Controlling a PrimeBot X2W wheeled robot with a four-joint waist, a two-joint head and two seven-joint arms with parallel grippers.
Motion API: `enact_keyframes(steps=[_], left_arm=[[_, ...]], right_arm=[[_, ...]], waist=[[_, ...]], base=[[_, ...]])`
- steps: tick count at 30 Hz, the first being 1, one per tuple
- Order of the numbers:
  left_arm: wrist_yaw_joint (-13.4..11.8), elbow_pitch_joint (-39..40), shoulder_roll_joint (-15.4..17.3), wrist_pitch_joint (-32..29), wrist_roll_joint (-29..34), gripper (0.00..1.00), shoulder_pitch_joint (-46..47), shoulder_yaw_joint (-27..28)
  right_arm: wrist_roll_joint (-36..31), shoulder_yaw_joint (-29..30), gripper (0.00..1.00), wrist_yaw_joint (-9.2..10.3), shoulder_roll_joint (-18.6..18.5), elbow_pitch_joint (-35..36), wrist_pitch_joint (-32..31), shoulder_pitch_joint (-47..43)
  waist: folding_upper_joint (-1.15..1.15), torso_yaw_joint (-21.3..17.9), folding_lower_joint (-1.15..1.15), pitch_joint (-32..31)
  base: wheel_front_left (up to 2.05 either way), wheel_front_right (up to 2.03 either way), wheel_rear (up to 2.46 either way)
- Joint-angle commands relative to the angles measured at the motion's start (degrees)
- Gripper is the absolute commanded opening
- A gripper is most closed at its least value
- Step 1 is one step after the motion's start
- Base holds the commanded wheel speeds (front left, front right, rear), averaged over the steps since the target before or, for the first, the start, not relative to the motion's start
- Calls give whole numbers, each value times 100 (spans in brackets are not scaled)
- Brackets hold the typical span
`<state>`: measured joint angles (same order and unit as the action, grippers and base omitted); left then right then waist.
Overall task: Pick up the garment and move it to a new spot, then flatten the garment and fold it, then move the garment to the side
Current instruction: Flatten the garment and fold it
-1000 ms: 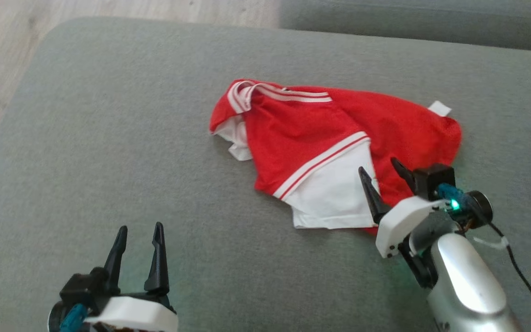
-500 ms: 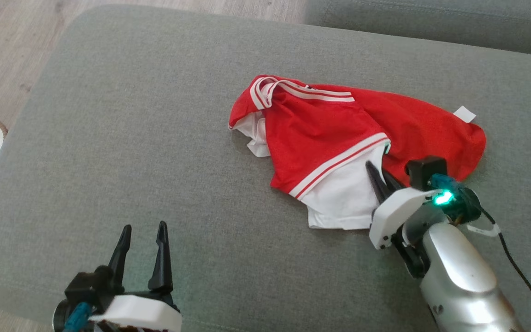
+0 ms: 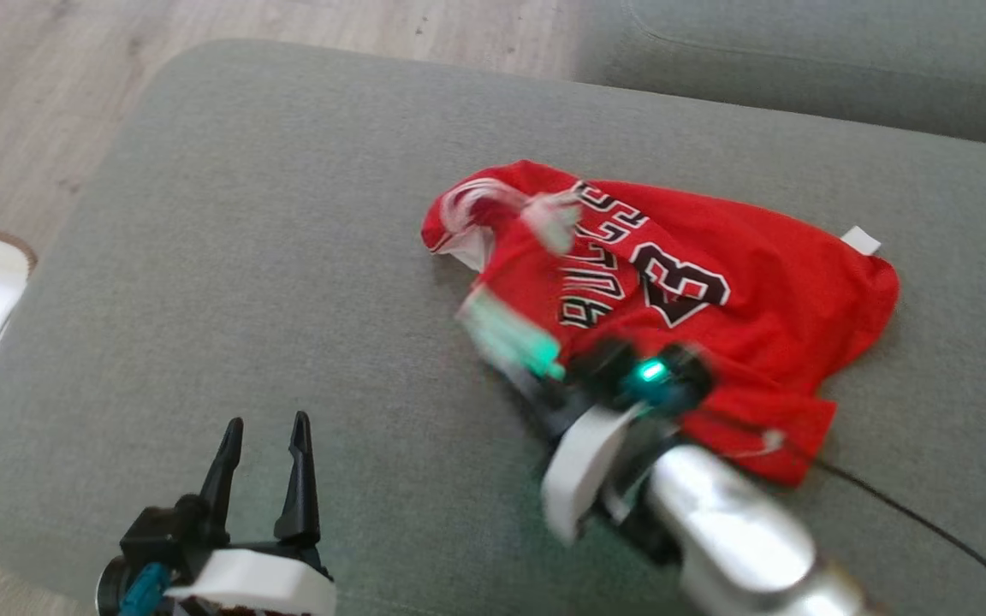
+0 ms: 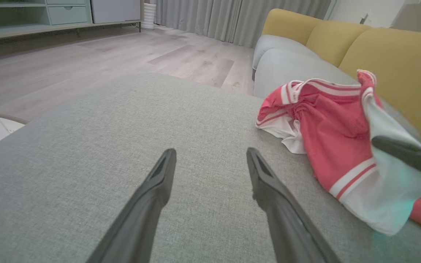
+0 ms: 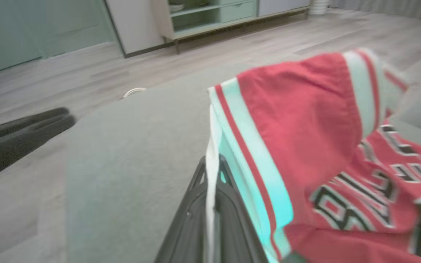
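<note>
Nearest you, your left hand (image 3: 265, 421) hovers with its fingers spread wide and nothing between them, over the bare near-left part of the grey cushion (image 3: 288, 257). Your right hand (image 5: 212, 164) is pinched shut on the white-trimmed edge of the garment (image 3: 715, 282), holding that edge up. The rest of the red fabric lies on the right half of the cushion, reaching toward its far right.

The grip looks thin: only a strip of hem sits between the fingers, so a quick pull could slide it out. A low carry would likely drag and bunch the trailing cloth. The black cable (image 3: 929, 522) runs just beside the garment's near right corner and could snag it.

The head view blurs the right hand, so judge the pinch from the right wrist view. Only the head view gives you the full spread, lettering up, and the white tag (image 3: 861, 240) at the far right. The left wrist view shows the raised fold side-on, with a yellow sofa back (image 4: 389, 54) behind it.
</note>
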<state>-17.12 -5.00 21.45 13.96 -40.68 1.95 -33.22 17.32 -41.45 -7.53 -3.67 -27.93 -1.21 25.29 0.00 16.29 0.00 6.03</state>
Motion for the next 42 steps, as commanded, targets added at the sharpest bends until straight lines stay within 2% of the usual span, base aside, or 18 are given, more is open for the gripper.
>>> enact_keyframes(steps=[1,6,7,8,12,15,19,22,23,26,34,38,42], left_arm=[[-21,186,145,78,39,100,102,251],[-88,257,209,74,17,100,28,322],[-99,271,222,75,14,100,13,338],[-106,284,233,76,9,100,-1,352],[-136,322,254,79,0,100,-51,404],[-141,328,242,83,-6,100,-87,422],[-114,330,188,86,23,100,-95,373],[-101,325,155,78,46,100,-88,310],[-101,325,155,78,46,100,-88,310],[-78,317,112,62,71,100,-68,230],[-13,242,8,23,108,100,-28,43],[11,218,1,29,106,100,7,46],[30,196,-4,36,113,100,76,60]], right_arm=[[70,-218,0,4,80,218,-50,57],[418,-1123,0,4,80,259,-273,92],[425,-1231,36,4,80,224,-271,107],[438,-1331,100,4,80,213,-234,118],[679,-1403,100,4,80,232,-13,82],[630,-1152,100,4,80,172,180,100],[284,-256,100,4,80,71,525,-95],[-31,405,100,4,80,92,643,-340],[-31,405,100,4,80,92,643,-340],[-417,1165,100,4,80,226,719,-712],[-1199,2928,100,4,80,1230,387,-2108],[-1332,3322,100,4,80,1600,93,-2522],[-1238,3506,100,4,80,1583,-118,-2565]], waist=[[0,68,0,-34],[0,239,0,-45],[0,265,0,-43],[0,282,0,-41],[0,286,0,-37],[0,191,0,-65],[0,-54,0,-148],[0,-217,0,-203],[0,-217,0,-203],[0,-349,0,-249],[0,-579,0,-247],[0,-616,0,-179],[0,-586,0,-82]], base=[[0,0,0],[0,0,0],[0,0,0],[0,0,0],[0,0,0],[0,0,0],[0,0,0],[0,0,0],[0,0,0],[0,0,0],[0,0,0],[0,0,0],[0,0,0]])
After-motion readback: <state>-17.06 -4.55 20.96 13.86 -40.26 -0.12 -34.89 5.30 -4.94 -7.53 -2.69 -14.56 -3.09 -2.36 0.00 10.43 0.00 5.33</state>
